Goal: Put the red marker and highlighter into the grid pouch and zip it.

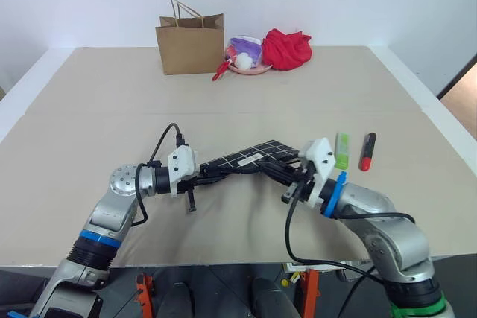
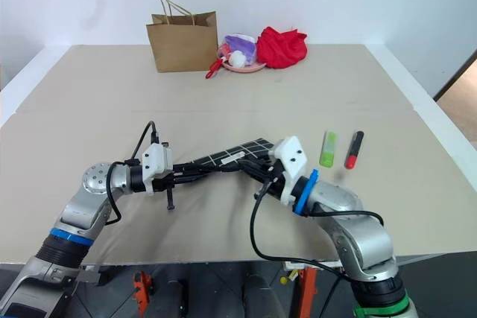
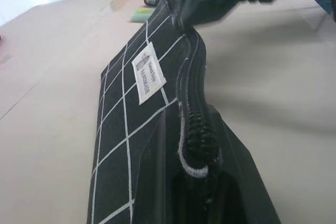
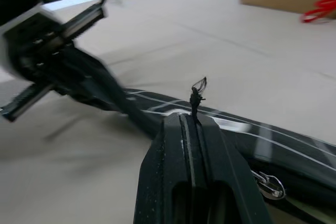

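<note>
The grid pouch (image 1: 253,156) is partly hidden behind both hands' fingers.

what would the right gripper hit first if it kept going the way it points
Most likely the left gripper, which holds the far end of the black white-gridded fabric pouch straight ahead of the right gripper; depth is uncertain.

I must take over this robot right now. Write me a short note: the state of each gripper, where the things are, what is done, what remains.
Left gripper: shut on one end of the grid pouch, holding it above the table.
Right gripper: shut at the pouch's other end, by the zipper.
Highlighter and red marker: side by side on the table, right of the pouch, apart from it.
Done: pouch picked up.
Left: put both pens in, then zip it.
</note>
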`<state>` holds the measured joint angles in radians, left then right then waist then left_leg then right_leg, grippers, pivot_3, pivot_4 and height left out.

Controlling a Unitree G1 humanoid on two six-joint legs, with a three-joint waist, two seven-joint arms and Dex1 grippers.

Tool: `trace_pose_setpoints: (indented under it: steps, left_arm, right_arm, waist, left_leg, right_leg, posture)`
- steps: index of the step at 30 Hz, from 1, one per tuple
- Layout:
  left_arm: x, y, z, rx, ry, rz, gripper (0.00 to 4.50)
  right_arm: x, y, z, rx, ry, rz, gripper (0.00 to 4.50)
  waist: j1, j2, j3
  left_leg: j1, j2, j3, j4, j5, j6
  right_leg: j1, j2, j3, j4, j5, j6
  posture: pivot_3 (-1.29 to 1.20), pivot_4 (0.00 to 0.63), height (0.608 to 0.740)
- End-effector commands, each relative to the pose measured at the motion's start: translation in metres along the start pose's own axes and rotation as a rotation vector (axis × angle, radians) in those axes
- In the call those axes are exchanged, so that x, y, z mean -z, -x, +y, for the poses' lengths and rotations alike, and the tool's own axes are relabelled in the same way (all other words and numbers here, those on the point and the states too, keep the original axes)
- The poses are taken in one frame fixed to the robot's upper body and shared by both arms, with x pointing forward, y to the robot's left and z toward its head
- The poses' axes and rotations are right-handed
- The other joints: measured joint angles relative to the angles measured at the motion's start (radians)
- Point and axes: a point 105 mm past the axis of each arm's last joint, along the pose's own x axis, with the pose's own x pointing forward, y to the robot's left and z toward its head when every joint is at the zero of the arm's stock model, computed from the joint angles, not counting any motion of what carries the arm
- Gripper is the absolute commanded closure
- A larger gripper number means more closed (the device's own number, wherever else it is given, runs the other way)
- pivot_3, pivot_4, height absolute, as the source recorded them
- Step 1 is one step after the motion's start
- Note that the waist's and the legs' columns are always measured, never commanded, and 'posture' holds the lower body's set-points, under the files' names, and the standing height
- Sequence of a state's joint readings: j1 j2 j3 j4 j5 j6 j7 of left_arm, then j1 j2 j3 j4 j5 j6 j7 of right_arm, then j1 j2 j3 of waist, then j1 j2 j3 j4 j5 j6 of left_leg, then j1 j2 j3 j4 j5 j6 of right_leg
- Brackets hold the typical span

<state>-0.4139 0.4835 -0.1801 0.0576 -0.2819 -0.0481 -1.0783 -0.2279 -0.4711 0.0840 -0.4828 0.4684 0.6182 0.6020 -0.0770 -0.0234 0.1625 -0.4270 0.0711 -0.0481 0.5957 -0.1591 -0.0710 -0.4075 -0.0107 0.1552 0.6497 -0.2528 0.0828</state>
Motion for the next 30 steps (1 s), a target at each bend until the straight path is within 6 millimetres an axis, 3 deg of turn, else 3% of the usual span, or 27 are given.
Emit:
trace_pose_setpoints:
  steps: [1, 9, 15, 18, 25, 26, 30]
  left_arm:
    - [-0.020, -0.003, 0.004, 0.007, -0.081, -0.056, 4.50]
    - [-0.026, -0.001, 0.002, 0.025, -0.170, -0.074, 4.50]
    - [-0.026, 0.002, 0.000, 0.027, -0.214, -0.078, 4.50]
    - [-0.024, 0.004, -0.003, 0.041, -0.226, -0.071, 4.50]
    - [-0.022, 0.007, 0.005, 0.006, -0.236, -0.070, 4.50]
    - [-0.022, 0.007, 0.005, 0.007, -0.237, -0.072, 4.50]
    - [-0.023, 0.009, 0.003, 0.020, -0.237, -0.080, 4.50]
  right_arm:
    - [-0.008, -0.011, 0.011, -0.062, 0.015, -0.014, 4.39]
    - [-0.014, -0.024, 0.014, -0.089, 0.029, -0.029, 4.39]
    - [-0.015, -0.019, 0.000, -0.017, -0.005, -0.038, 4.39]
    - [-0.019, -0.009, -0.004, -0.001, -0.026, -0.056, 3.52]
    - [-0.023, 0.033, -0.021, 0.108, -0.075, -0.067, 0.19]
    - [-0.022, 0.040, -0.030, 0.154, -0.087, -0.070, 0.02]
    - [-0.018, 0.064, -0.071, 0.391, -0.067, -0.038, 0.02]
  waist:
    - [0.000, 0.000, 0.000]
    - [0.000, 0.000, 0.000]
    - [0.000, 0.000, 0.000]
    - [0.001, 0.000, 0.000]
    - [0.002, 0.000, 0.000]
    - [0.002, 0.000, 0.000]
    - [0.001, 0.000, 0.000]
  left_leg:
    - [0.000, 0.000, 0.000, 0.000, 0.000, 0.000]
    - [0.000, 0.000, 0.000, 0.000, 0.000, 0.000]
    - [0.000, 0.000, 0.000, 0.000, 0.000, 0.000]
    - [0.000, 0.000, 0.000, 0.000, 0.000, 0.000]
    - [-0.001, 0.000, 0.000, 0.000, 0.000, 0.000]
    - [-0.001, 0.000, -0.001, 0.000, 0.000, 0.000]
    - [-0.001, 0.000, 0.000, 0.000, 0.000, 0.000]
  right_leg:
    - [0.000, 0.000, 0.000, 0.000, 0.000, 0.000]
    - [0.000, 0.000, 0.000, 0.000, 0.000, 0.000]
    - [0.000, 0.000, 0.000, 0.000, 0.000, 0.000]
    - [0.000, 0.000, 0.000, 0.000, 0.000, 0.000]
    - [0.000, 0.000, 0.000, 0.000, 0.000, 0.001]
    - [0.000, 0.000, 0.000, 0.000, 0.000, 0.001]
    - [0.000, 0.000, 0.000, 0.000, 0.000, 0.000]
  posture:
    - [0.00, 0.150, 0.740]
    - [0.00, 0.150, 0.740]
    - [0.00, 0.150, 0.740]
    - [0.00, 0.150, 0.740]
    - [0.00, 0.150, 0.740]
    - [0.00, 0.150, 0.740]
    - [0.00, 0.150, 0.740]
